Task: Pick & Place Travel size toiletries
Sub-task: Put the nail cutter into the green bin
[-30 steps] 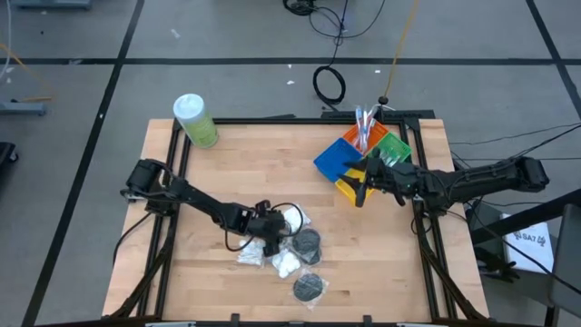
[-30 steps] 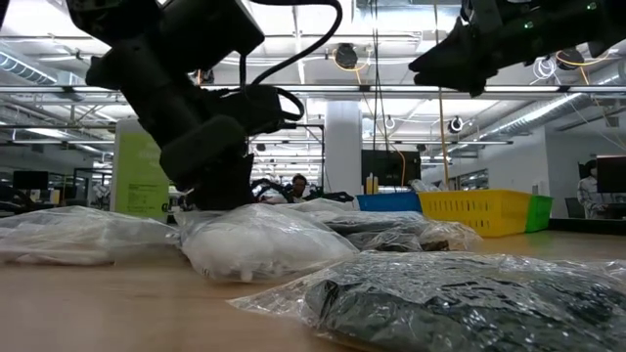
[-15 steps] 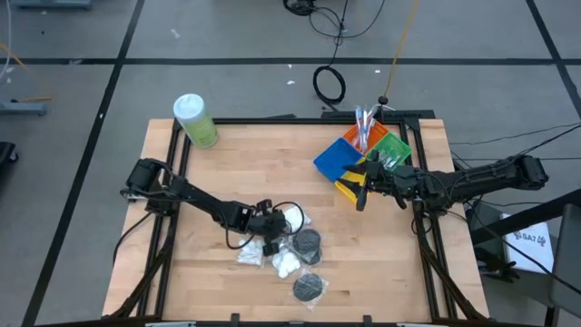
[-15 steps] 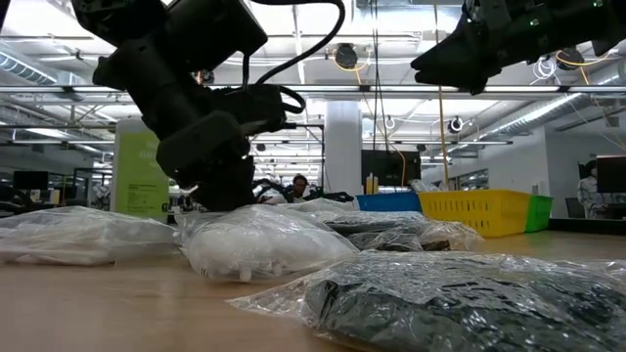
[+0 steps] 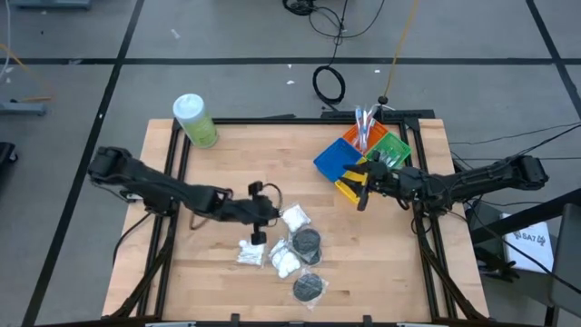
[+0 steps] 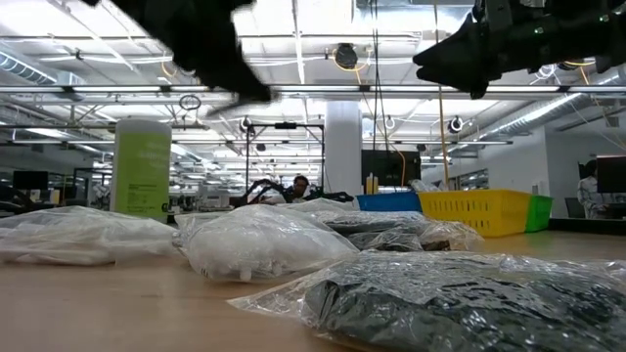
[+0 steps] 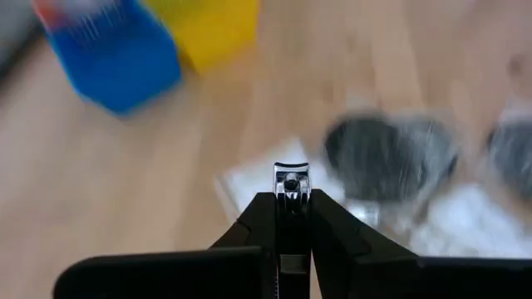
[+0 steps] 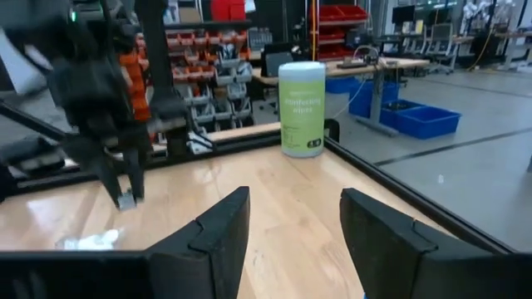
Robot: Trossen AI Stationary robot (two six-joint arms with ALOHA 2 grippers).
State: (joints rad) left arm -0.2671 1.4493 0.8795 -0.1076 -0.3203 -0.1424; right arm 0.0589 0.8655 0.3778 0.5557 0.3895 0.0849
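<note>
My left gripper (image 5: 258, 232) hangs above the table's middle, left of the clear bags, shut on a small silver metal piece (image 7: 291, 181). The right wrist view shows it too (image 8: 126, 199). Bags of white cotton balls (image 5: 294, 218) (image 5: 285, 263) and of black round discs (image 5: 309, 242) (image 5: 309, 288) lie flat on the wood. My right gripper (image 5: 361, 191) hovers open beside the coloured bins (image 5: 334, 162), nothing between its fingers (image 8: 287, 224). Toothbrushes (image 5: 365, 118) stick up out of the bins. My left gripper pinches the silver piece between its two fingertips (image 7: 320, 220). The piece's rounded end (image 7: 291, 173) sticks out beyond them. The fingers slant downward, and the piece is lifted clear of the table and the bags.
A tall green bottle with a white cap (image 5: 195, 120) stands at the table's far left corner. Blue, orange, green and yellow bins (image 5: 390, 145) cluster at the far right. Bare wood (image 5: 263, 163) lies between the bottle and the bins.
My left gripper has risen from among the bags and drawn back a little toward the table's left edge, tipping nearer to level. In the low view it has gone up to the top of the picture. The bags have stayed where they lay.
</note>
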